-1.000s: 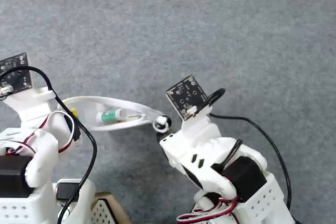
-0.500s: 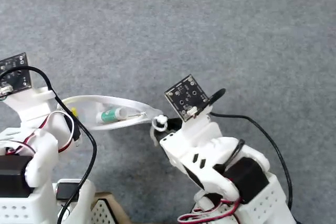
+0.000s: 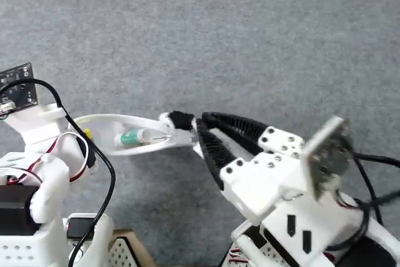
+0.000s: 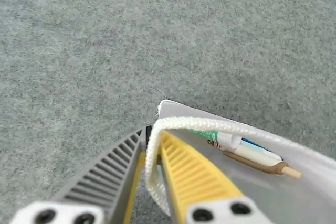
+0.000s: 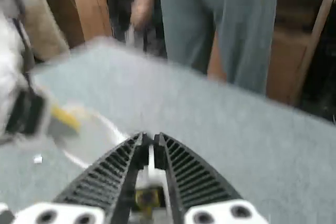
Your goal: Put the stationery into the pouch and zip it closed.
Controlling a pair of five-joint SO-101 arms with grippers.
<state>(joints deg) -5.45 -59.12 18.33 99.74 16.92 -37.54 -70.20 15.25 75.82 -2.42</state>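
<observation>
- Pouch (image 3: 144,123): a pale, long, soft case lying on the grey bench (image 3: 250,48) in front of the two arms, stretched between them. One end is at the left arm and the other points toward the right arm.
- Stationery (image 3: 133,137): it lies inside the pouch near its middle. A green-and-white tube-like piece shows, and the left wrist view shows a slim pen-like stick with a brownish clip beside it.
- Left gripper (image 4: 152,132): its yellow-padded fingers are drawn narrow and clamp the white corded rim of the pouch at its left end. The rim runs up between the two fingers, and the pouch's wall curves away from them over the contents.
- Right gripper (image 5: 148,141): its black ribbed fingers are nearly together and pinch something small and white at the pouch's right end. The wrist view is too blurred to tell whether this is the zip pull or the fabric. In the high view these fingers lie low and level, with their tips touching the pouch's end.
- I cannot tell how far the zip is drawn.
</observation>
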